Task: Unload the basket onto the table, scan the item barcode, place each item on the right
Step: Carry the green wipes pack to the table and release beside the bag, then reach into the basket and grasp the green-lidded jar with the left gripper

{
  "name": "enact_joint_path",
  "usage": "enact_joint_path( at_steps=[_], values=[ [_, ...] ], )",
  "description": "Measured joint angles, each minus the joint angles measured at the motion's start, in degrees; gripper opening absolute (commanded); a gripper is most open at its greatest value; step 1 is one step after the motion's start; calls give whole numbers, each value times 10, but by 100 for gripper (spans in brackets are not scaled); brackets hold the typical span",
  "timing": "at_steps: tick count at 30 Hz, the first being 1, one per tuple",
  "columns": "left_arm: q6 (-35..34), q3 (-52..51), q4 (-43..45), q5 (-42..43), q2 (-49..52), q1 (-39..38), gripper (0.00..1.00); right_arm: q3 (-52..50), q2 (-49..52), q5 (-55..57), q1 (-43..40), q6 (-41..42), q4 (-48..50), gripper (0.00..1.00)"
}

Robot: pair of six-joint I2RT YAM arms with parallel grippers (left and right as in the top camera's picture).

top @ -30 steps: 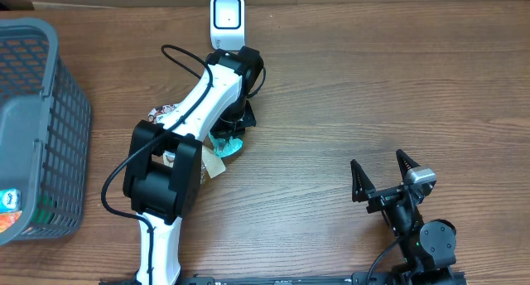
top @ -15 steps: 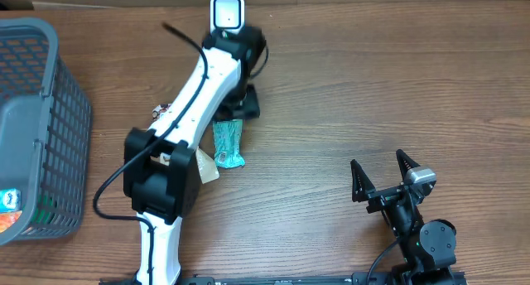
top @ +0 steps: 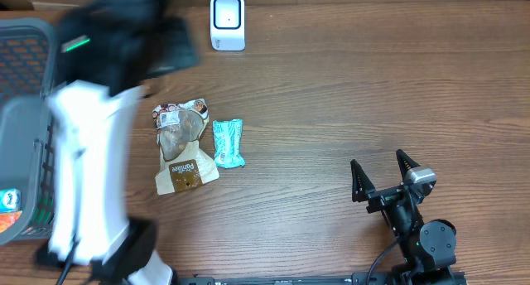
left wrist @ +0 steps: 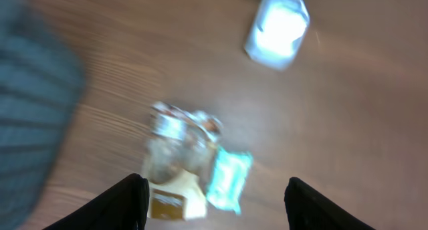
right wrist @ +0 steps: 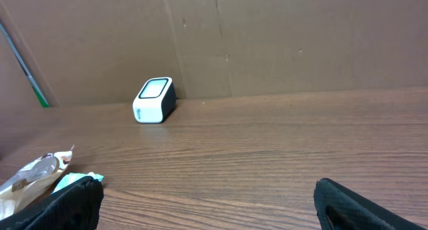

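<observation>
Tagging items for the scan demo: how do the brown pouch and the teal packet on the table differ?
Size: the brown pouch is clearly larger and longer than the teal packet. Look: the pouch is brown and tan with print, while the packet is mostly teal. Both lie flat, side by side on the table, unheld.

Wooden worktop (top: 373, 86): brown grain, seen in all views.
Grey mesh basket (top: 21, 78): set at worktop's left edge, partly blurred over.
Colourful packet (top: 7, 210): seen inside basket, low corner, print unreadable.
Cardboard wall (right wrist: 301, 36): stood along worktop's far edge.
</observation>
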Motion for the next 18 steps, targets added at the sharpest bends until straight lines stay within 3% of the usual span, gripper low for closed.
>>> enact_joint_path(
  at_steps=[8,18],
  values=[
    [0,-45,-2,15,-88,217,72,0,0,0,0,0,0,100],
    [0,-259,35,49,-87,460,80,0,0,0,0,0,0,100]
  ],
)
